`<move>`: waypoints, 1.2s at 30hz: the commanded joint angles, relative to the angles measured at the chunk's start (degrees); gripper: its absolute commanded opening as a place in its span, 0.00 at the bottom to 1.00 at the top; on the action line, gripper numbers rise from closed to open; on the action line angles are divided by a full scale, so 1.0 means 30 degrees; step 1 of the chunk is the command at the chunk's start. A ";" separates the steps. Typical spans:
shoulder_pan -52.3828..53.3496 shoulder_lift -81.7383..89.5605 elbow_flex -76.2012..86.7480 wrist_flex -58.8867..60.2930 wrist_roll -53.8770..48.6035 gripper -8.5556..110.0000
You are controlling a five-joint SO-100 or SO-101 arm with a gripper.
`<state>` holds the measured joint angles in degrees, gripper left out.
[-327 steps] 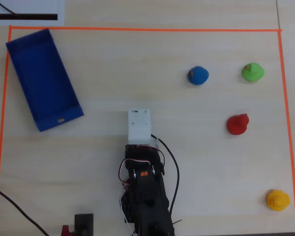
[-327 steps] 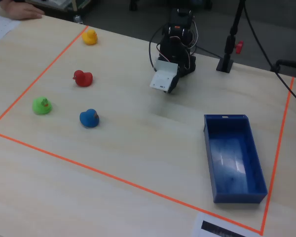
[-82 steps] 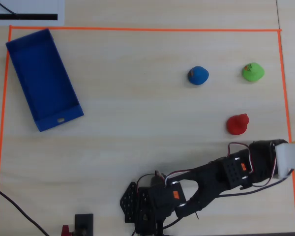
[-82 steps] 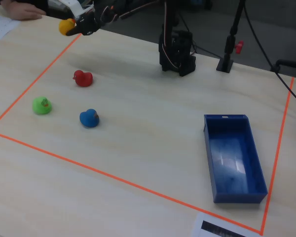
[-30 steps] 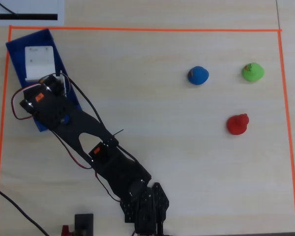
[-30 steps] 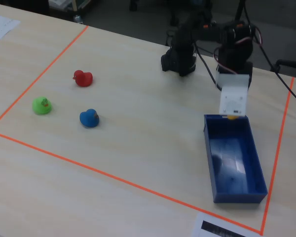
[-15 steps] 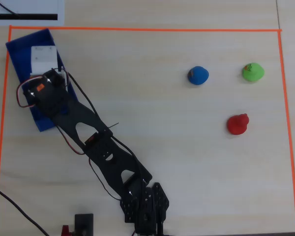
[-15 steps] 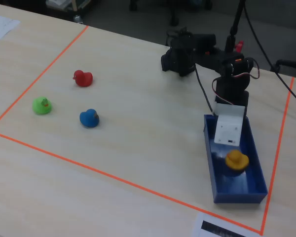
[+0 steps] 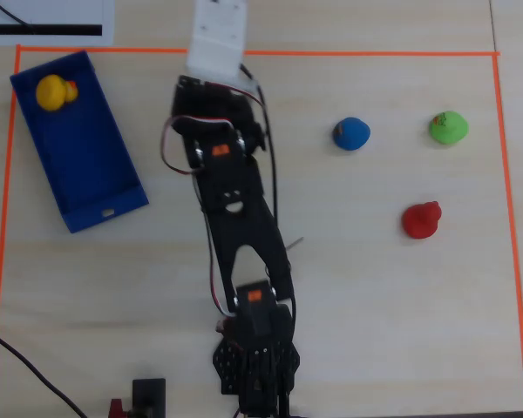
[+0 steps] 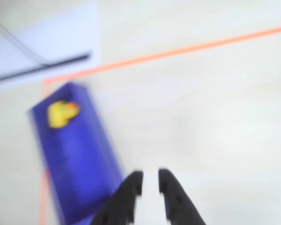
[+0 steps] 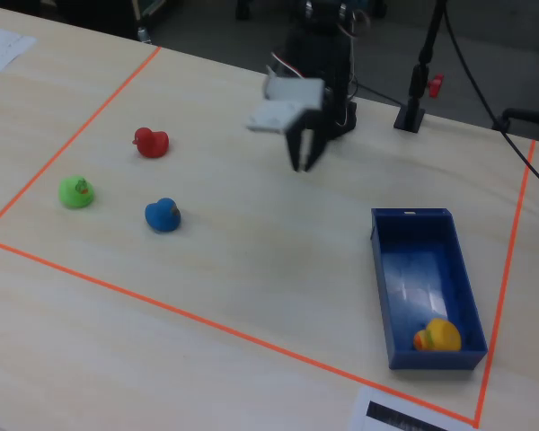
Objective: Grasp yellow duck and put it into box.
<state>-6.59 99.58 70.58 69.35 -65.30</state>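
Observation:
The yellow duck (image 9: pixel 52 91) lies in the dark blue box (image 9: pixel 87 148), at its upper end in the overhead view. In the fixed view the yellow duck (image 11: pixel 438 336) rests against the near wall of the box (image 11: pixel 422 269). The wrist view is blurred but shows the yellow duck (image 10: pixel 61 112) in the box (image 10: pixel 79 159) at the left. My gripper (image 10: pixel 150 176) holds nothing, its dark jaws a little apart. It hangs above bare table in the fixed view (image 11: pixel 303 154), well left of the box. A white camera housing (image 9: pixel 218 35) hides it from overhead.
A red duck (image 9: pixel 420 219), a green duck (image 9: pixel 448 128) and a blue duck (image 9: pixel 351 133) sit at the right in the overhead view. Orange tape (image 9: pixel 261 53) borders the work area. A paper sheet (image 9: pixel 44 17) lies beyond it. A dark stand (image 11: pixel 413 108) rises behind the arm's base.
My arm has swung away from over the box toward the table's middle. The yellow duck, dropped into the box half a second ago, now rests at the box's end.

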 commanded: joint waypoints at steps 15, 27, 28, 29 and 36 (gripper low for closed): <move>0.0176 2.9473 3.5127 -0.0352 -0.3105 0.07; 0.0176 3.0029 3.5654 0.2051 -0.3281 0.07; 0.0176 3.0029 3.5654 0.2051 -0.3281 0.07; 0.0176 3.0029 3.5654 0.2051 -0.3281 0.07; 0.0205 3.0029 3.5654 0.2021 -0.2959 0.07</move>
<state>-5.62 189.67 177.63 74.53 -74.97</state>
